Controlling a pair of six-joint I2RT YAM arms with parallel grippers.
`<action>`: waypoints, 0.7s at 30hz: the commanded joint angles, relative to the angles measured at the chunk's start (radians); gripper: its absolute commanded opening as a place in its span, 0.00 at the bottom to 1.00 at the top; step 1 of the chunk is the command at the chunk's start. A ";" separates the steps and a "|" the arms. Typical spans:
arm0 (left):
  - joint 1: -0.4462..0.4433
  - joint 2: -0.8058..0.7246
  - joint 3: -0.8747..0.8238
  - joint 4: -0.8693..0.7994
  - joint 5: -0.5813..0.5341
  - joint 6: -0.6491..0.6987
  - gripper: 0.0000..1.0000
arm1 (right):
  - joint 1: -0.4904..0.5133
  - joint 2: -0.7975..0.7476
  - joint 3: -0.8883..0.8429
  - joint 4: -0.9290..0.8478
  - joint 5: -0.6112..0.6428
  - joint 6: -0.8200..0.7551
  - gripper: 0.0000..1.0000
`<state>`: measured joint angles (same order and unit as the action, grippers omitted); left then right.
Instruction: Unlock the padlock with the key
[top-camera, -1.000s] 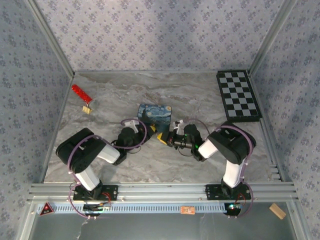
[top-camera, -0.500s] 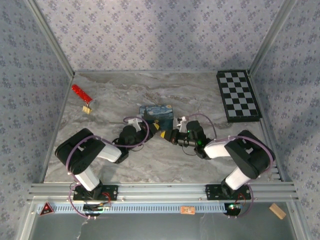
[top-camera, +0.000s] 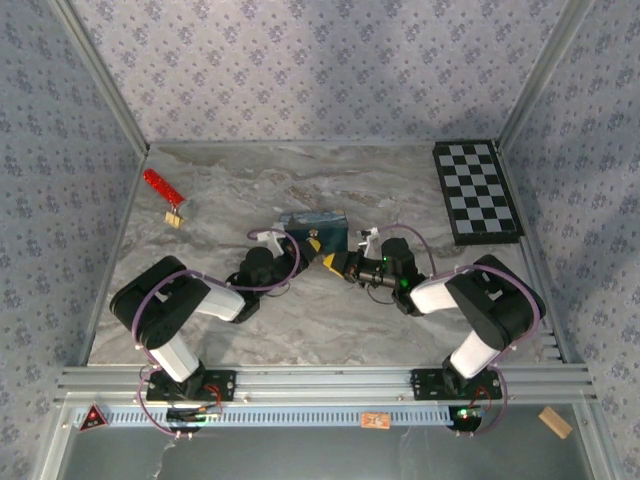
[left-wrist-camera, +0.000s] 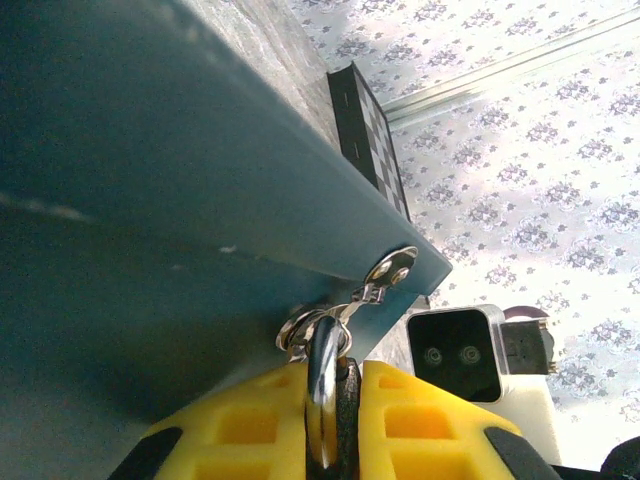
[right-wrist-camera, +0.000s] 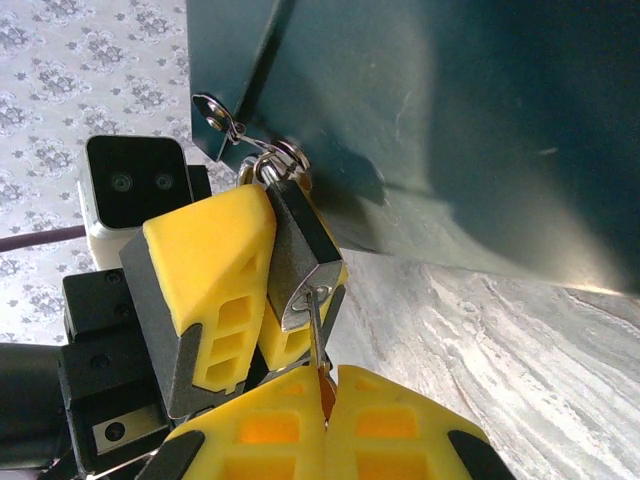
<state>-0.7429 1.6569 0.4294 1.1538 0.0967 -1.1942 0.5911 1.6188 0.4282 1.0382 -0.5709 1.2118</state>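
Observation:
The small dark padlock (left-wrist-camera: 347, 398) sits pinched between my left gripper's (left-wrist-camera: 345, 378) yellow fingers (left-wrist-camera: 250, 420), and its silver shackle (left-wrist-camera: 322, 360) runs through the hasp (left-wrist-camera: 393, 270) of the blue painted box (left-wrist-camera: 150, 180). In the right wrist view the padlock (right-wrist-camera: 298, 250) shows its keyhole end. My right gripper (right-wrist-camera: 327, 378) is shut on the key (right-wrist-camera: 318, 335), whose thin blade reaches up into the keyhole. From above, the left gripper (top-camera: 312, 247) and right gripper (top-camera: 333, 264) meet at the middle of the box's (top-camera: 315, 225) near side.
A black-and-white chessboard (top-camera: 477, 190) lies at the back right. A red strip (top-camera: 160, 184) with a small gold piece (top-camera: 175, 218) lies at the back left. The box (right-wrist-camera: 450, 120) stands tilted up close over both grippers on the marble table (top-camera: 330, 320).
The box has tipped up from lying flat, so its painted top looks much narrower. Both grippers moved away from the bases with the padlock, and rose a little.

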 joint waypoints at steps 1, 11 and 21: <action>-0.085 -0.032 0.022 0.087 0.264 0.019 0.00 | -0.014 -0.022 0.031 0.170 0.033 0.042 0.00; -0.090 -0.073 0.045 0.052 0.314 -0.002 0.00 | -0.068 0.057 0.050 0.195 -0.048 -0.031 0.00; -0.091 -0.139 0.047 -0.063 0.330 0.000 0.00 | -0.080 -0.017 0.054 0.066 0.000 -0.152 0.00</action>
<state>-0.7429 1.5715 0.4473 1.0317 0.1387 -1.1950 0.5278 1.6405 0.4194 1.1038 -0.7120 1.1355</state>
